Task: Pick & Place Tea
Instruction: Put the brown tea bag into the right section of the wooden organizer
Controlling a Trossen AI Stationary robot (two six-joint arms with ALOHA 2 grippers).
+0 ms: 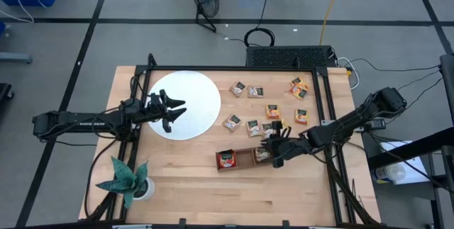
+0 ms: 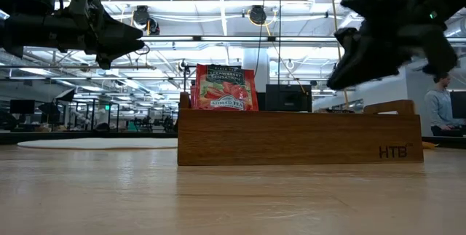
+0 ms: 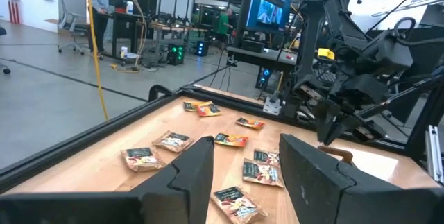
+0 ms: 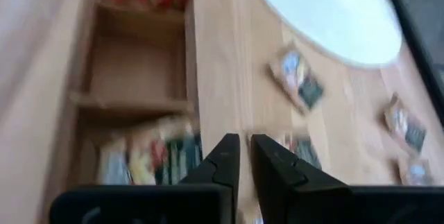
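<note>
Sachets point(image 1: 264, 110) behind tray point(image 1: 241, 159); disc point(image 1: 186, 103) left

**Workshop Floor Under Strip Lights**

Grey concrete floor point(image 1: 85, 16) marked with dark lines surrounded the bench, cables point(image 1: 259, 36) trailing across it. Ceiling strip lights point(image 2: 211, 17) glowed overhead, while desks, a screen point(image 3: 274, 5) and an office chair point(image 3: 66, 23) stood behind.

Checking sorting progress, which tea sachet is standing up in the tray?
The red sachet, upright in the wooden tray's end compartment nearest the white disc; the loose ones lie flat on the table.
</note>
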